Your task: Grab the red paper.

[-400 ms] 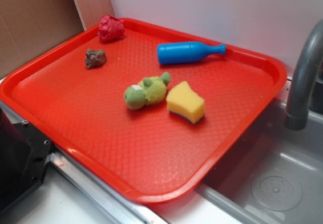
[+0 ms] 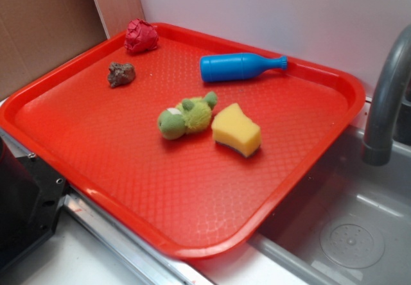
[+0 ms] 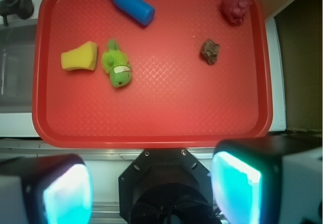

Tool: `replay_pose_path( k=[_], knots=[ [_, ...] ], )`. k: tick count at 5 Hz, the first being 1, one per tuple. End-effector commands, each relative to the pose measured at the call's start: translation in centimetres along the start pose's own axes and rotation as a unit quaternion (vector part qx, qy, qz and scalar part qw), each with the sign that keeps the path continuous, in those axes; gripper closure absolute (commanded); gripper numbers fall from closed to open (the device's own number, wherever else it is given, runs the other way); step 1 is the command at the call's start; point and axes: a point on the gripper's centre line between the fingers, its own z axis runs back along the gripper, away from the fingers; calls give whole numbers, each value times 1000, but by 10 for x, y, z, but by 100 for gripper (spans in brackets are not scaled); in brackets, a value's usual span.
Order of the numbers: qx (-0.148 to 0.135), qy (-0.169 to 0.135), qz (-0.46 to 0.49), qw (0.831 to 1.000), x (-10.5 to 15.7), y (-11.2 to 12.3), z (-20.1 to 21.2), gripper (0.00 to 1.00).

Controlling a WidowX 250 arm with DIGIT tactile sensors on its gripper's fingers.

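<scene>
A: Locating the red paper [image 2: 141,36] first — where does it sit?

B: In the exterior view, at the far left corner of the red tray [image 2: 192,214], close to the rim. The brown lump [image 2: 121,74] lies just near of it, apart from it.

A: Other items on the tray?

B: Blue bottle [image 2: 239,67] on its side along the far edge; green plush toy [image 2: 186,116] at centre, just beside the yellow sponge [image 2: 236,129] on its right.

A: Gripper [image 3: 151,186] state?

B: Wrist view shows both fingers [image 3: 236,186] spread wide, nothing between them — positioned off the tray's near edge, well apart from the paper.
</scene>
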Motion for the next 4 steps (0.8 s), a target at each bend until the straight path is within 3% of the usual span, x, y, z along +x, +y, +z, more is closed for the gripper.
replay_pose_path(
  k=[1, 2, 4],
  knots=[
    [31, -74, 97, 992, 29, 12, -23, 0],
    [3, -102, 94, 990, 41, 19, -34, 0],
    [-3, -93, 104, 990, 135, 77, -111, 0]
  ],
)
